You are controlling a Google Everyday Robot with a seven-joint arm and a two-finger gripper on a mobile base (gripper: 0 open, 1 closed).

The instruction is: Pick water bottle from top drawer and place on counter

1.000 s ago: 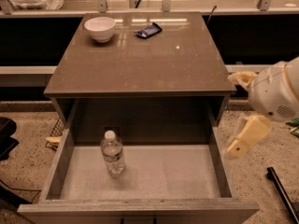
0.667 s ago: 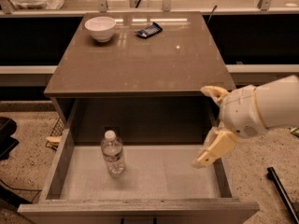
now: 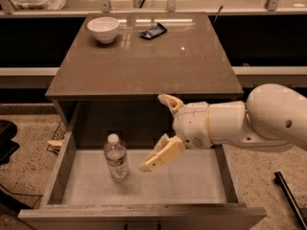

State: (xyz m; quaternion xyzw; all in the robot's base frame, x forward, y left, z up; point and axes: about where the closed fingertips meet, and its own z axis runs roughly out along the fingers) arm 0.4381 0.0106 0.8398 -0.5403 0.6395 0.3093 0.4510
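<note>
The water bottle (image 3: 116, 156) stands upright on the pale floor of the open top drawer (image 3: 144, 188), left of middle. My gripper (image 3: 154, 131) reaches in from the right over the drawer, its two cream fingers spread wide apart, one (image 3: 169, 102) up near the counter's front edge and one (image 3: 159, 156) low, just right of the bottle. It is open and holds nothing. The glossy brown counter (image 3: 153, 61) lies above the drawer.
A white bowl (image 3: 103, 29) and a small dark blue packet (image 3: 153, 31) sit at the back of the counter. A dark rod (image 3: 289, 195) lies on the speckled floor at the right. A black object (image 3: 5, 138) stands at the left edge.
My arm has swung left from beside the cabinet to over the drawer, bringing the open gripper close to the bottle. The bottle has not moved.
</note>
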